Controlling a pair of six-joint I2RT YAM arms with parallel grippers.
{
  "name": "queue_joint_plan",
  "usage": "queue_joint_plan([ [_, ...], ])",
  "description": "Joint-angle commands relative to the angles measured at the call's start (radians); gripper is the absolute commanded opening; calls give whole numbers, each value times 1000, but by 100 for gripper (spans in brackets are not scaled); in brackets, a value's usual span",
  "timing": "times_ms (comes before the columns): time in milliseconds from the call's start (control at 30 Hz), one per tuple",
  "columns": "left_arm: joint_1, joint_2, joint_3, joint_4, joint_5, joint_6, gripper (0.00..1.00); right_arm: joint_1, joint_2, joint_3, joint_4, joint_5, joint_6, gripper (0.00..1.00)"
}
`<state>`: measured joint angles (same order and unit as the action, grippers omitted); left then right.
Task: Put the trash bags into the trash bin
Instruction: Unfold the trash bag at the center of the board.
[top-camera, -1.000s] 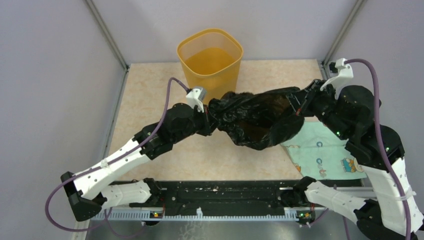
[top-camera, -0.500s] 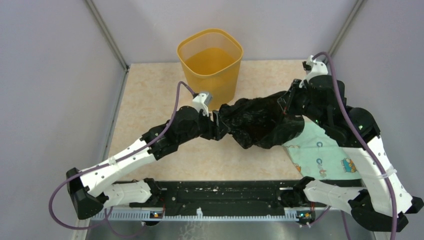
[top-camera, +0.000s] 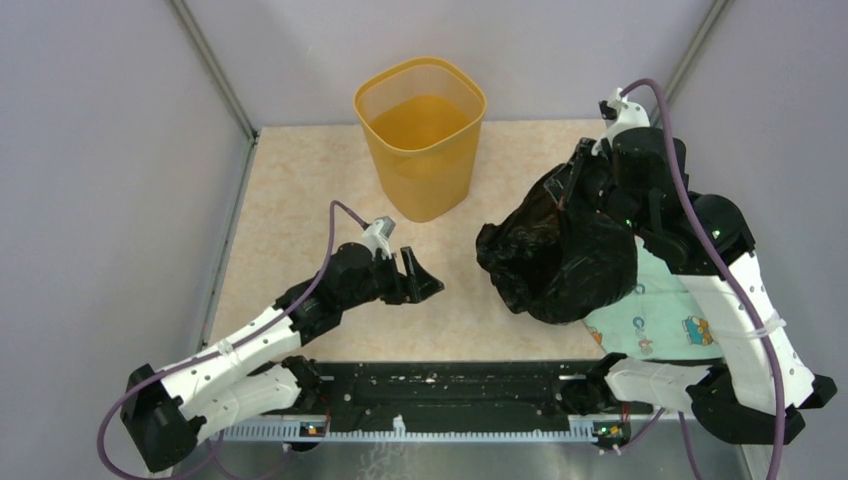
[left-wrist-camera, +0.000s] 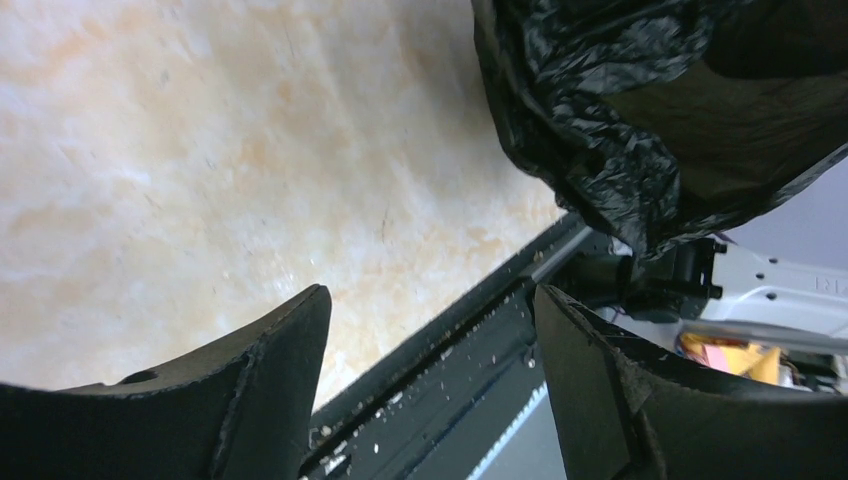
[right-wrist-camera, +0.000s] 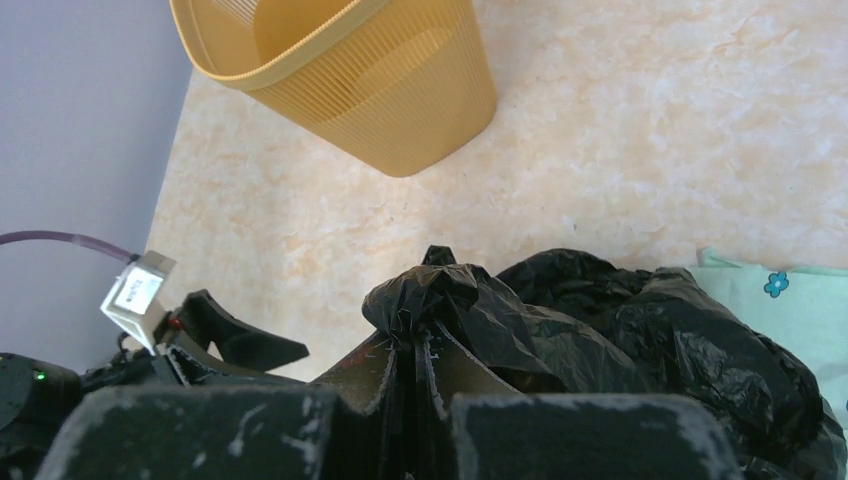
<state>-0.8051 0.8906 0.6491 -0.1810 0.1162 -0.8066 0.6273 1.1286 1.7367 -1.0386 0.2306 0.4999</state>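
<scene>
Our right pincer (right-wrist-camera: 418, 348) clamped on the bunched top of the bag (top-camera: 560, 258), our left pincer (top-camera: 420, 277) wide, empty — apart, left of it.

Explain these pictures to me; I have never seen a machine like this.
Two robot arms are bolted at the near edge of a table. One picture looks down from above and behind them; the other two come from a camera on each wrist, showing that arm's own fingers. On the table are a yellow trash bin and a pale green patterned cloth. The right gripper is shut on a bunched fold of a crumpled black trash bag, which hides part of the cloth. The left gripper is open and holds nothing.
</scene>
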Motion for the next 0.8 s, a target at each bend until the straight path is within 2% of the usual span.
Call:
queue_joint_plan([
  [0,3,-1,-79,169,110,-120,76,7,8,51,21,-20,9,0],
  [233,2,78,-166,396,187,-244,67,7,37,106,-10,-32,13,0],
  [467,3,183,-170,628,248,-318,69,7,58,128,-22,-48,19,0],
  [633,1,290,-189,824,250,-424,66,7,84,186,-26,-68,27,0],
  [767,0,347,-189,930,226,-464,70,7,86,189,-28,-83,37,0],
])
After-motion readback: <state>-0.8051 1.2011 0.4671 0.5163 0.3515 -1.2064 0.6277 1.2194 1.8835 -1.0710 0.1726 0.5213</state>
